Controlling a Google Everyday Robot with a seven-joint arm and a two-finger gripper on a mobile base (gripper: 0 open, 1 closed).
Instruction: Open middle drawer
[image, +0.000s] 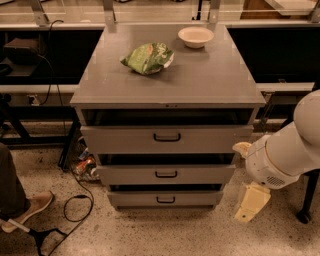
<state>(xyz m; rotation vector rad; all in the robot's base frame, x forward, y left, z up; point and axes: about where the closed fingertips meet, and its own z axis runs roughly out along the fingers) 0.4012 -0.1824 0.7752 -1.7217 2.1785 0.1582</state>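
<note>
End effector (252, 201) low over speckled floor (150, 235) beside cabinet (210, 80) w/ bag (148, 57), bowl (195, 36) atop; grip can't tell.

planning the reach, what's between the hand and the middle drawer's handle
In the camera view only bare floor and the middle drawer's own front lie between the hand, low right of the cabinet, and the handle.
</note>
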